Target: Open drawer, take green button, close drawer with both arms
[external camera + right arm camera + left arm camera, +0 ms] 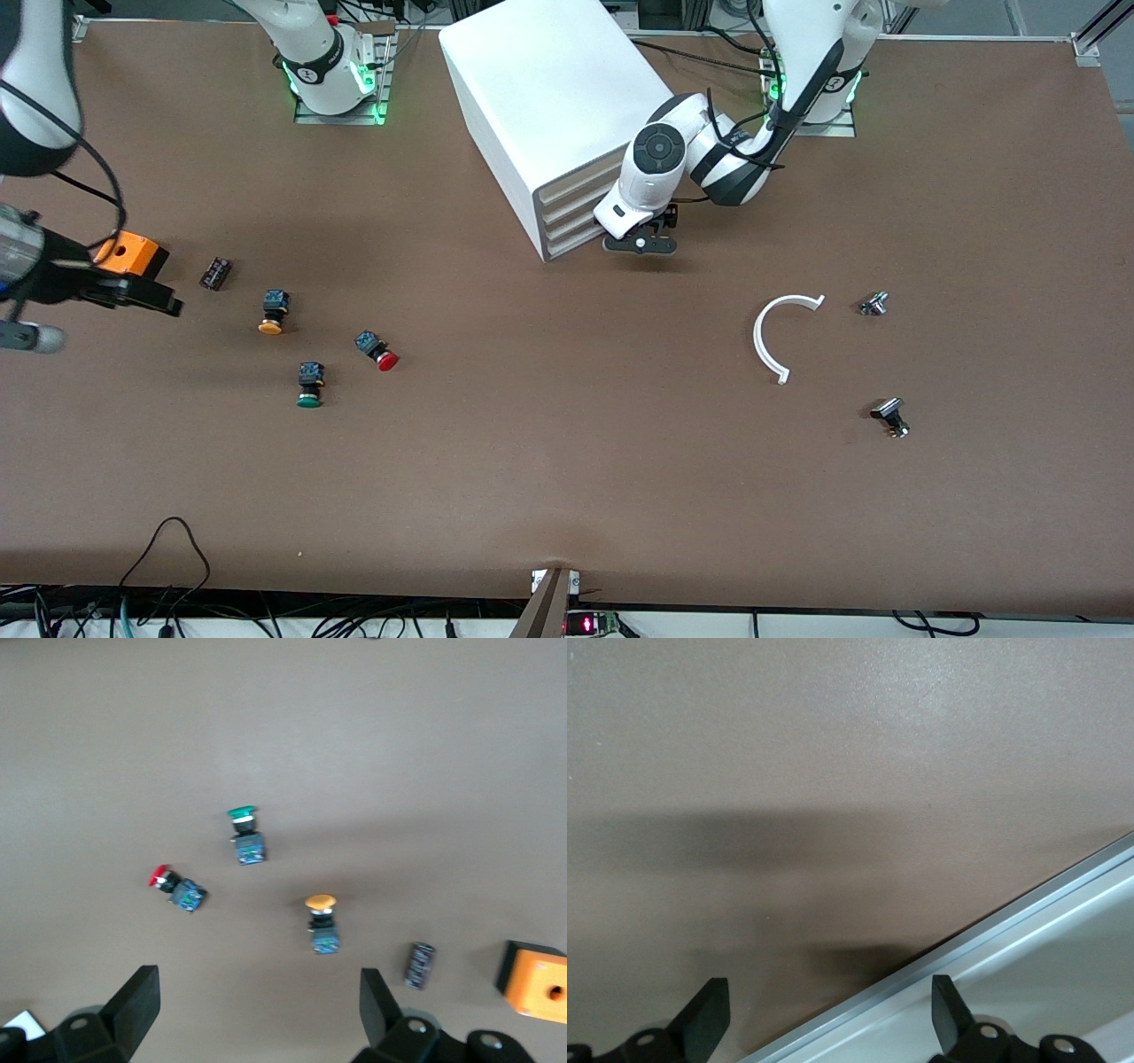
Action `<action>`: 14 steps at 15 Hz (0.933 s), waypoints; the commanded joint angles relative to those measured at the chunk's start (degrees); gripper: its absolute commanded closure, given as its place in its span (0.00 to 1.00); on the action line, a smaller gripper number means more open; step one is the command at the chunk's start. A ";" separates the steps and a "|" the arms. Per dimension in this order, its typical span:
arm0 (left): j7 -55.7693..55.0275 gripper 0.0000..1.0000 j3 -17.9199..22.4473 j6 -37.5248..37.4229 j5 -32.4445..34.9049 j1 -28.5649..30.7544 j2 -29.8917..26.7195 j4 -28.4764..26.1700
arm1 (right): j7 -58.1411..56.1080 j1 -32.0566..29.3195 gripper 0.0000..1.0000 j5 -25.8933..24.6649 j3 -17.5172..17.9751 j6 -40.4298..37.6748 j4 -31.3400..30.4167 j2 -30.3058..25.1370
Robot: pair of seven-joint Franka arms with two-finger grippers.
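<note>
The white cabinet [549, 97] stands at the middle of the table, near the arms' bases. Its lowest drawer [576, 244] looks closed. My left gripper [640, 244] is open and low in front of that drawer. In the left wrist view my left gripper [830, 1005] straddles a white-and-grey edge [1028, 966] of the cabinet, one finger over bare table, holding nothing. The green-capped button [308, 387] lies on the table toward the right arm's end. My right gripper [168, 304] is open and empty, up in the air. In the right wrist view it [257, 992] looks down on the green button [244, 835].
An orange-capped button [273, 312], a red-capped button [379, 351], a small black part [215, 273] and an orange box [130, 254] lie near the green one. A white curved strip [780, 332] and two small metal parts [873, 304] [890, 416] lie toward the left arm's end.
</note>
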 commanded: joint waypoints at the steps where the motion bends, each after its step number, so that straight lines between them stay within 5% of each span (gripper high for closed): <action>1: 0.67 0.00 -0.08 -0.18 -0.63 4.05 -3.54 -1.14 | -2.13 -2.02 0.00 -2.91 1.52 -3.87 -1.10 -5.57; 7: 1.20 0.00 1.93 0.27 -0.10 18.29 -9.51 5.54 | 1.55 -1.58 0.00 -3.17 1.87 -5.82 -0.48 -8.13; 9: 9.50 0.00 2.47 -0.78 -0.10 22.33 -12.84 5.55 | 0.42 -1.67 0.00 -6.41 1.96 -6.09 1.00 -8.31; 11: 19.35 0.00 2.73 -8.74 -0.19 25.77 -16.45 8.86 | 0.41 -1.67 0.00 -7.31 1.87 -8.62 1.27 -7.96; 14: 26.67 0.00 6.50 -28.68 -0.19 26.04 -17.69 22.30 | 0.77 -2.02 0.00 -8.79 1.52 -14.33 3.46 -6.91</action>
